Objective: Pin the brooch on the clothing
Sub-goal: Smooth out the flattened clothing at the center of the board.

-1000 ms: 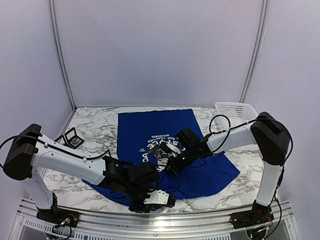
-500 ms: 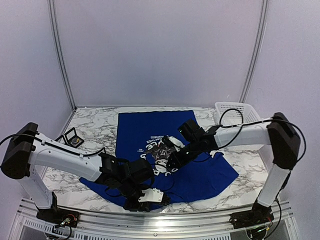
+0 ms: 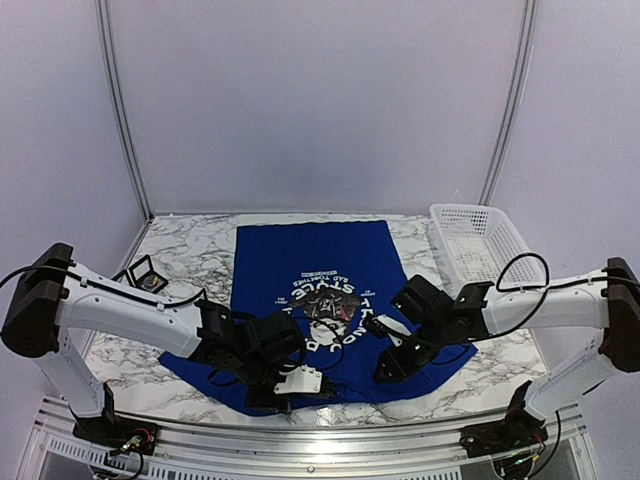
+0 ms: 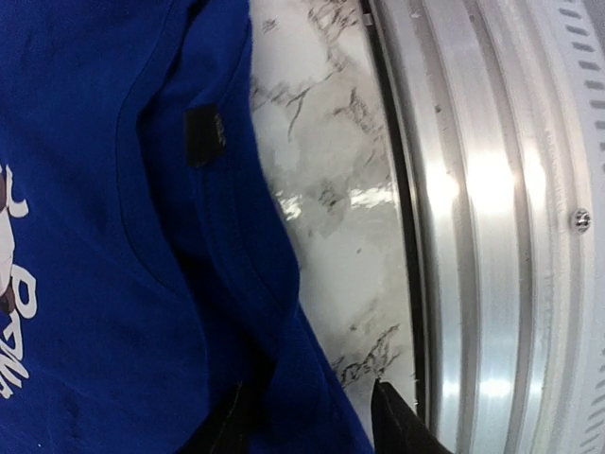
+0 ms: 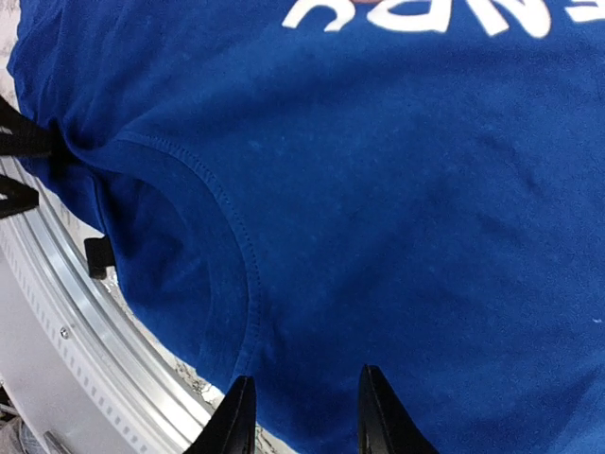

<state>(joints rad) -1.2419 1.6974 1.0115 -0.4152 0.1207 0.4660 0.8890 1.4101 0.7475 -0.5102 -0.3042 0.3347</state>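
Clothing is laid flat on the marble table, collar toward the near rail | left gripper: jaws are seen apart astride the collar edge, nothing held | right gripper: jaws are seen narrowly apart over the fabric, nothing held

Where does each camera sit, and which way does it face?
Top external: high behind the arm bases, facing forward and down on the marble table, blue T-shirt and white basket; the left arm and right arm show.
Left wrist: on the left arm, facing down at the T-shirt's collar and the metal rail; tips of the left pincer show.
Right wrist: on the right arm, facing down at the T-shirt's chest and collar; tips of the right pincer show.
Shared: both wrist views see the collar and the rail.
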